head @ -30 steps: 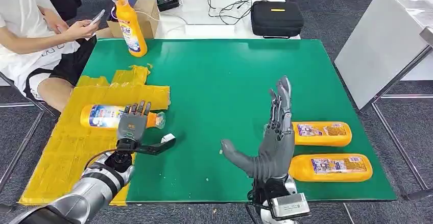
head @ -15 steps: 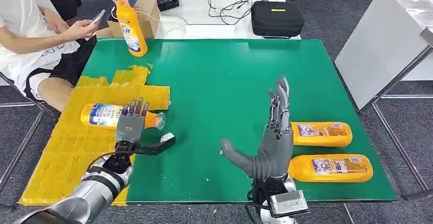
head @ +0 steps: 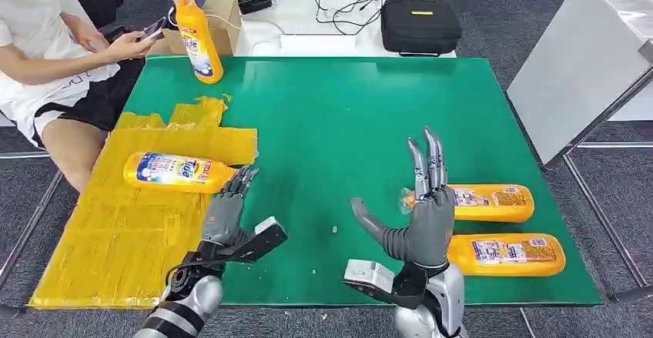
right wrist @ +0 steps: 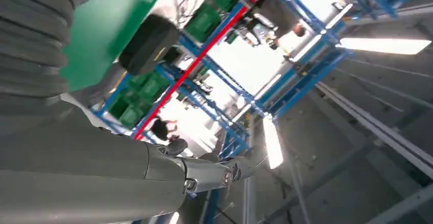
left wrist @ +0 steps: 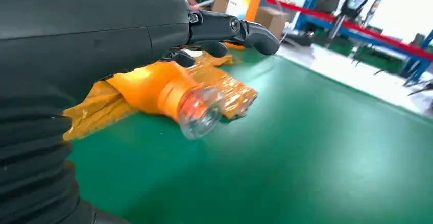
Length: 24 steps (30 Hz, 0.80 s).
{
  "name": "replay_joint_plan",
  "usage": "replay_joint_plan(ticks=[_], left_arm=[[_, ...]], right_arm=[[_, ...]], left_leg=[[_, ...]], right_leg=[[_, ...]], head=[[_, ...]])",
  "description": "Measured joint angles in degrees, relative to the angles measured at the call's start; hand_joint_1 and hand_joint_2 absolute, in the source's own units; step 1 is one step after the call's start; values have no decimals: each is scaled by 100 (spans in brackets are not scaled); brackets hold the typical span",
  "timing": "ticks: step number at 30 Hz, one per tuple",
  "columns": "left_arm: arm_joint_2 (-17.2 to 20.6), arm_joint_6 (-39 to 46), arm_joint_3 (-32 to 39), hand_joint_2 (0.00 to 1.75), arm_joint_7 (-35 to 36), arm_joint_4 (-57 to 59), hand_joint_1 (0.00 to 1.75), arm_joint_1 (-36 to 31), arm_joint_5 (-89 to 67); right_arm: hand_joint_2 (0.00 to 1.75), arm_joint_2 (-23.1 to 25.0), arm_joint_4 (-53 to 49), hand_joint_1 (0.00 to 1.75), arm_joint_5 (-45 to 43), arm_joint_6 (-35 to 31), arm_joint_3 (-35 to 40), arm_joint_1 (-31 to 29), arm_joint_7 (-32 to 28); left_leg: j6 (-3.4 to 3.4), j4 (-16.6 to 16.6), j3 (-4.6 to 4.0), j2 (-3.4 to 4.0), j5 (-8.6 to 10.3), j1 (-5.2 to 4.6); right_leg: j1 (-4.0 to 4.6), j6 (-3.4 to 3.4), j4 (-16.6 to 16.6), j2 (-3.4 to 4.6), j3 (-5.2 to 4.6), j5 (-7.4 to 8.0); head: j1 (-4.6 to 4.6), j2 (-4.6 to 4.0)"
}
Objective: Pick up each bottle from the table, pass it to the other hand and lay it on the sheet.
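Green table mat (head: 339,107) fills mid-frame in head view, w/ yellow sheet (head: 115,230) draped over its left edge. Tide bottle (head: 179,172) lies on its side on sheet, clear cap toward centre. Left hand (head: 229,216) sits lower left of centre, just below-right of that cap, palm down, fingers straight and apart, thumb out to the right, holding nothing; in left wrist view the cap (left wrist: 200,113) is just below the fingers (left wrist: 232,30), not touching. Right hand (head: 425,215) at lower centre-right stands upright, fingers pointing up-frame, close together, thumb spread left, empty. Two orange bottles lie flat at right: upper bottle (head: 489,202) just beside right hand, lower bottle (head: 512,254) below it. Upright bottle (head: 197,36) at upper left corner of mat. Person (head: 54,45) seated upper left w/ phone.
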Motion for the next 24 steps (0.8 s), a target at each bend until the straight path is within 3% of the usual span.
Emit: replay_joint_plan(ticks=[6,15,21,24], left_arm=[[0,-37,-22,175,11,-471,0,179,44],[9,-315,-217,175,-332,-1319,0,637,828],[61,-621,-293,175,-457,-1736,0,754,1288],[96,-675,-330,175,-561,-1848,0,764,1346]], right_arm=[[175,-50,101,0,48,4,-127,19,15],[175,-513,419,0,1643,454,-627,-129,1055],[175,-1229,1091,0,1222,1813,-1183,-557,1104],[175,-1664,1581,0,1633,2054,-1296,-784,1098]], left_leg=[[-1,-1,0,2,0,3],[2,0,-9,-2,0,-5],[21,1,-16,-23,13,-10],[32,2,-21,-25,21,-11]], right_leg=[[2,0,1,0,-3,0],[0,3,0,0,-4,2],[-3,22,-2,-5,-5,14],[-4,29,-2,-11,-6,19]], head=[[2,0],[2,0],[0,0],[2,0]])
